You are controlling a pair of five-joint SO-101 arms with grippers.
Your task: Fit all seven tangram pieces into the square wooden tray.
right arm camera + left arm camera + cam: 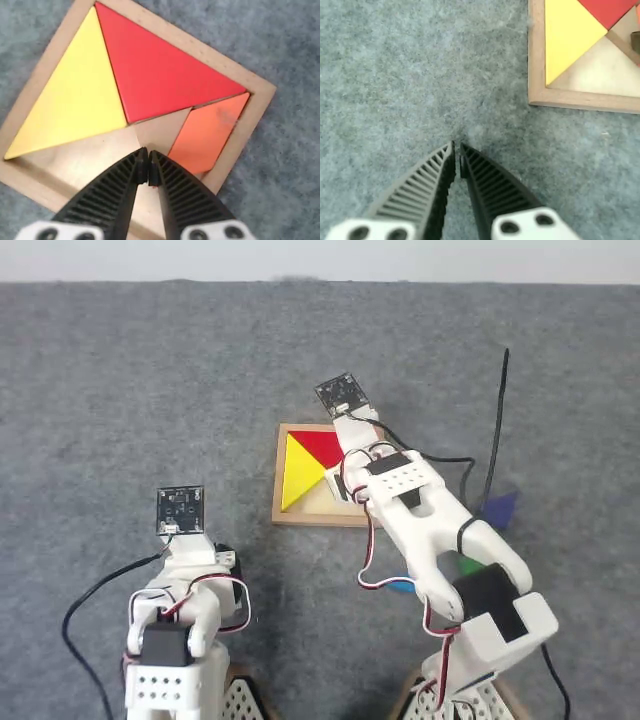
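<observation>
The grey, fuzzy felt-covered counter [150, 370] spreads wide across the whole scene, its mottled nap showing plainly up close in both wrist views, and right along its far edge a pale off-white strip of wall [320, 260] runs the full width behind it.

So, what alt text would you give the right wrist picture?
A square wooden tray on grey carpet holds a yellow triangle, a red triangle and an orange piece; a shut black gripper hovers above.
</observation>
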